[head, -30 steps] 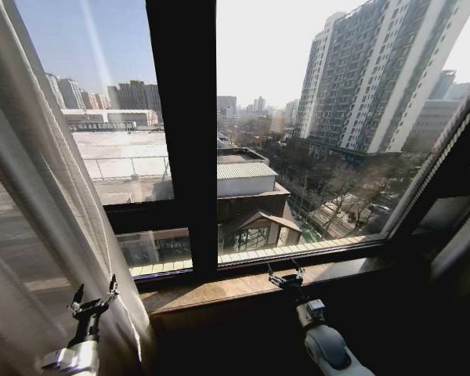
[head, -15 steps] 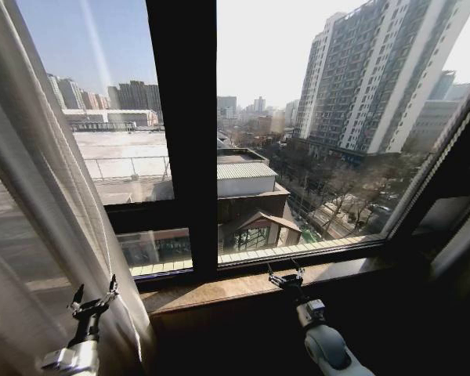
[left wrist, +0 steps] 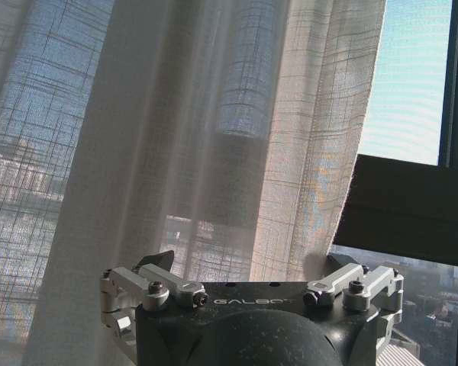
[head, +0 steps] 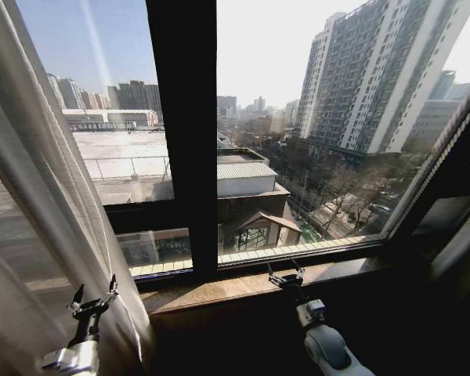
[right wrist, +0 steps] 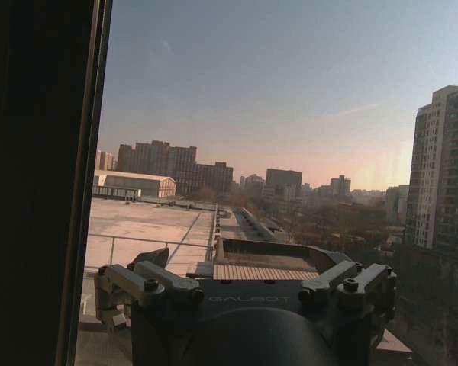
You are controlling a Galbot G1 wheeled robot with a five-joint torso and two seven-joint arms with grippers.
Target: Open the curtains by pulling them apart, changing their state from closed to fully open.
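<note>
Sheer white curtains (head: 39, 204) glow creamy, their weave showing a faint grid of fine lines over vertical pleats. The window frame (head: 182, 133) reads solid black, and the left end effector (head: 94, 301) shows black fingers on silver links.

Black window frame (head: 182, 117) upright mid-pane; stone sill (head: 243, 286) below; high-rise (head: 376, 70) outside right
</note>
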